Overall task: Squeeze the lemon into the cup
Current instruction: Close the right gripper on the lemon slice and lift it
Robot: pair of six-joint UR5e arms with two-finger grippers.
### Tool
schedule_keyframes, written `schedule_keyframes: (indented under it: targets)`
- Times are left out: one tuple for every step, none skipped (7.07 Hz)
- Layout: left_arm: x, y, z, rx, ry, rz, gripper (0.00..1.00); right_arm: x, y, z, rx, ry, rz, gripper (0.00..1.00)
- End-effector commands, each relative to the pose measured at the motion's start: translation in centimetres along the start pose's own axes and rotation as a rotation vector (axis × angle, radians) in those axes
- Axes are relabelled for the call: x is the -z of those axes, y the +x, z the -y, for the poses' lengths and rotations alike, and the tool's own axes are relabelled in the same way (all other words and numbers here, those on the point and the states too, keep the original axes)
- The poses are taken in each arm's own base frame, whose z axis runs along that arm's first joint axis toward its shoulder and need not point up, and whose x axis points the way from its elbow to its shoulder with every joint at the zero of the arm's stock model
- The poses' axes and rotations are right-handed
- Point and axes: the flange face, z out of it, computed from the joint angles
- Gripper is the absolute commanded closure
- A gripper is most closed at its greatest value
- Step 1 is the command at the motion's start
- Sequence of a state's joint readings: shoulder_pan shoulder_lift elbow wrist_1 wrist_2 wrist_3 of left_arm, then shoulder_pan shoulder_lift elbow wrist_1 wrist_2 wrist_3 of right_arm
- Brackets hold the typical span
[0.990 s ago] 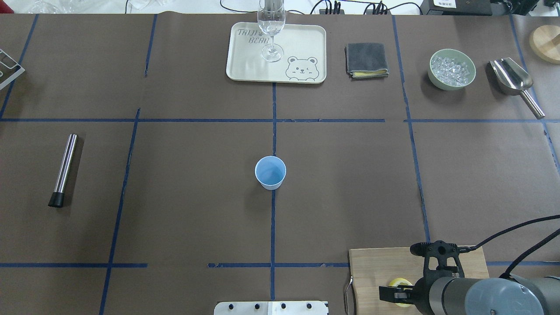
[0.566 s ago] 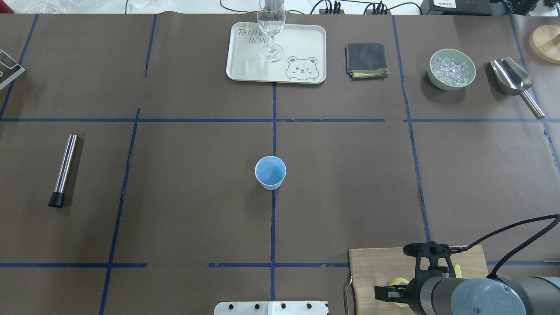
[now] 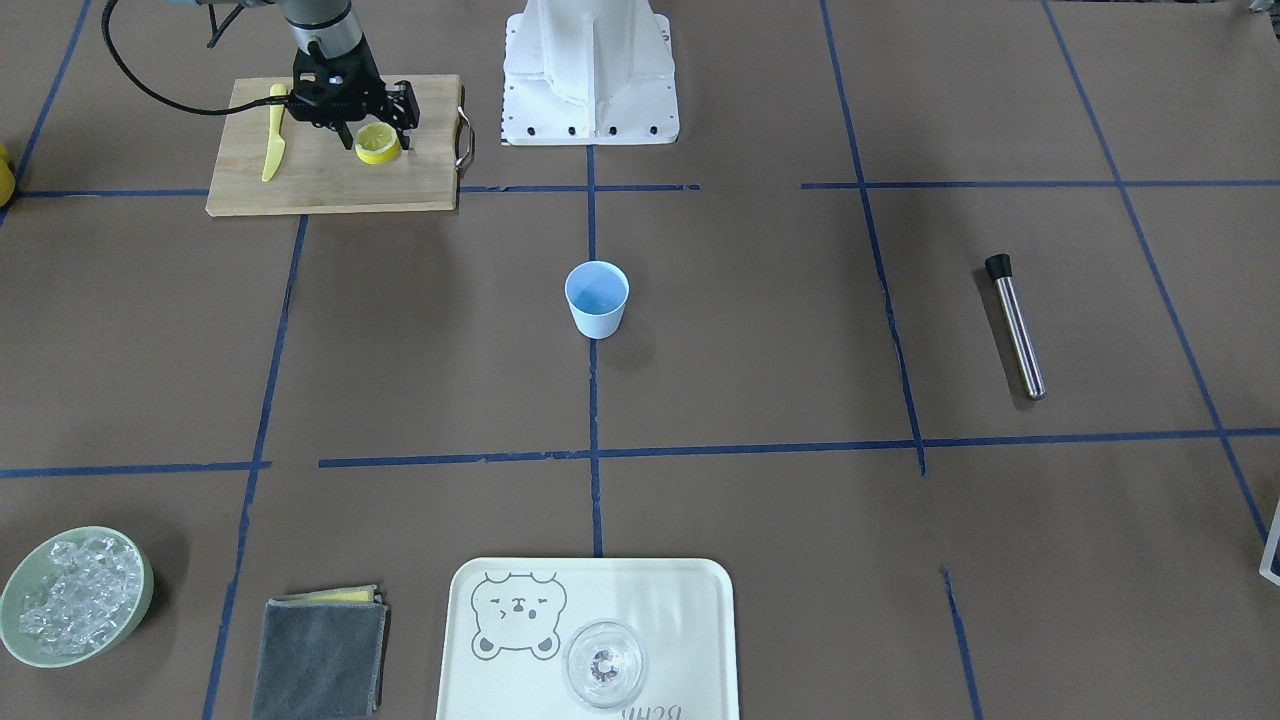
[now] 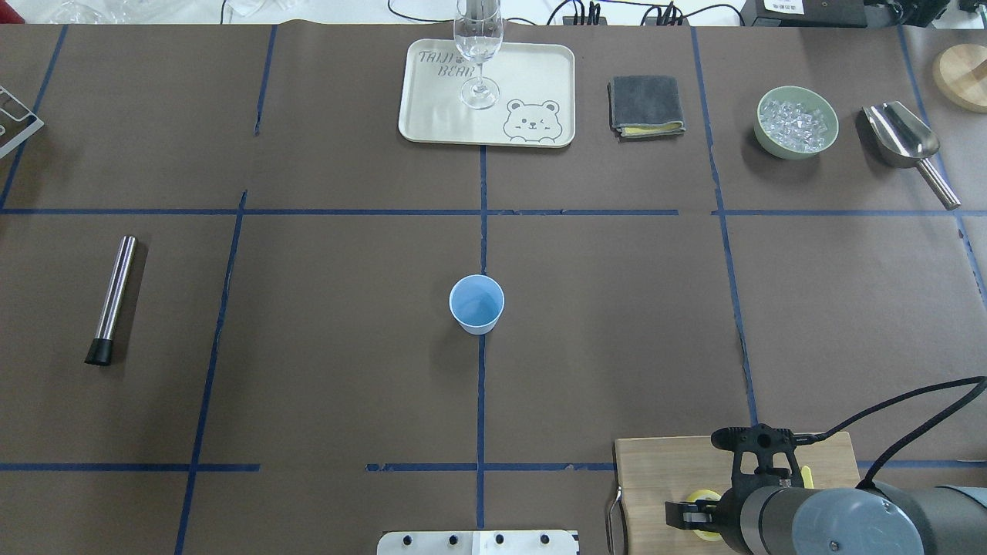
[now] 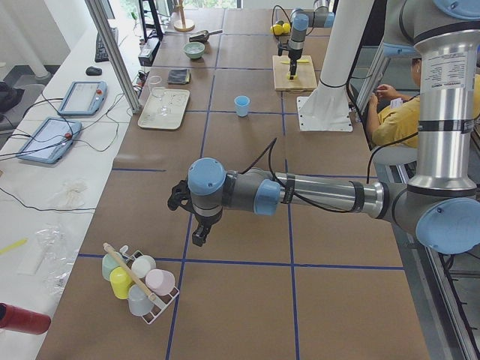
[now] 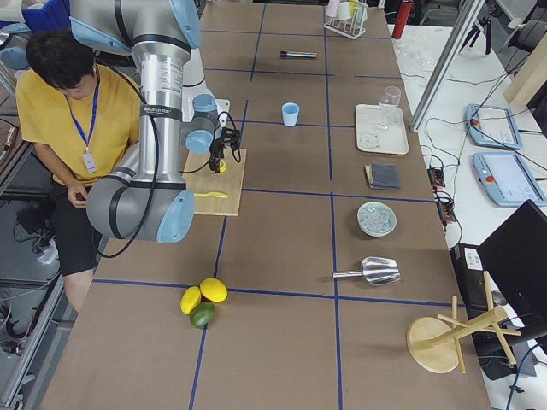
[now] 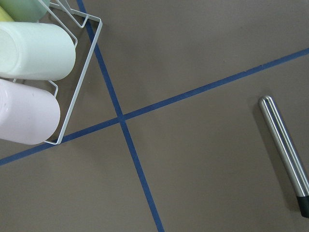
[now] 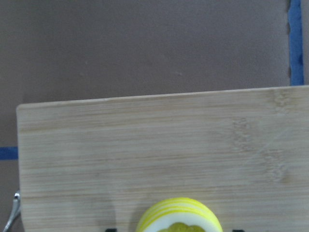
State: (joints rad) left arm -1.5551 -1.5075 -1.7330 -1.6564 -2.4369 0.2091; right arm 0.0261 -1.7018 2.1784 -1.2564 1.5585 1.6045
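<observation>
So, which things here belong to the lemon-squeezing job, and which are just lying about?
Job: lemon, cup, right gripper straddling the lemon.
Lying about: knife, metal rod, tray, glass, cloth, ice bowl, scoop.

The brown surface is crossed by blue tape. The cup stands upright at its middle, on a tape line. Straight beyond the cup, away from the robot, sits a tray. Beyond the cup and to its right lie a folded cloth, then a bowl, then a scoop farthest out. Well left of the cup lies a steel rod. Nearer the robot than the cup, to its right, rests a wooden board.
</observation>
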Motion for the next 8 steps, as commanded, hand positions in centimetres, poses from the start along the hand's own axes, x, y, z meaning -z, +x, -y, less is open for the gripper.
schedule_keyframes:
  targets:
    - [0.1,0.1,-0.1,0.001,0.004,-0.015,0.0,0.2,-0.1,0.0,0.0,0.0,0.004,0.43]
    - [0.1,0.2,-0.6,0.003,0.003,-0.018,0.0,0.2,-0.1,0.1,-0.001,0.001,0.004,0.47]
    - [0.0,0.2,-0.8,0.005,0.001,-0.019,0.0,0.4,-0.1,0.1,-0.002,0.0,0.005,0.47]
    - [0.0,0.3,-0.9,0.005,0.001,-0.02,0.0,1.2,-0.3,0.3,-0.006,0.002,0.02,0.46]
    - [-0.1,0.2,-0.9,0.008,0.0,-0.021,0.0,2.0,-0.3,0.4,-0.008,0.004,0.031,0.46]
    - [-0.1,0.2,-1.0,0.009,-0.001,-0.021,0.0,2.6,-0.4,0.6,-0.01,0.006,0.021,0.46]
    - [-0.1,0.2,-1.1,0.011,0.0,-0.03,0.0,3.8,-0.7,0.7,-0.013,0.005,0.007,0.46]
    - [-0.1,0.3,-1.1,0.012,0.002,-0.041,0.0,4.3,-0.7,0.7,-0.013,0.005,0.008,0.46]
